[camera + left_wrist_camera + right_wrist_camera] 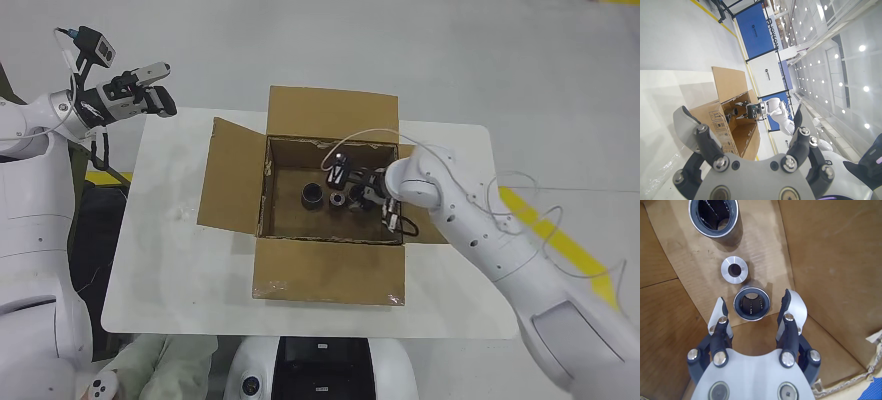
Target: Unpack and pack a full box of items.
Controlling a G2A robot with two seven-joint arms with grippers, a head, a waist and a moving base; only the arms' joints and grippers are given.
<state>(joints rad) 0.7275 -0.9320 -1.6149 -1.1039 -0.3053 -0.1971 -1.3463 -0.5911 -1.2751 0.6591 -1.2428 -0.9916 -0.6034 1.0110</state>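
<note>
- Cardboard box point(328, 268), brown, flaps open, sits mid white counter point(170, 260) in the top view. In there the right pincer point(352, 185) is down inside it over the metal parts. The left pincer point(165, 88) hangs by the counter's far corner, well apart from the box.
- Left wrist view: the left pincer is spread wide with nothing between its fingers.
- Right wrist view: three parts stand on end in a row on the box floor: a big dark steel-rimmed cylindrical sleeve point(715, 220), a small silver metal ring point(734, 270) and a smaller steel-rimmed linear bearing point(752, 306) with a black bore. The right pincer is apart, one finger on each side of that bearing, not touching it.
- Worry: the bearing sits nearer one finger, so I reckon that pad hits first and shoves or tips it into the silver metal ring just beside it. Smooth round steel could also squirt out of the grip. The box wall is near the other finger, so it might snag.
</note>
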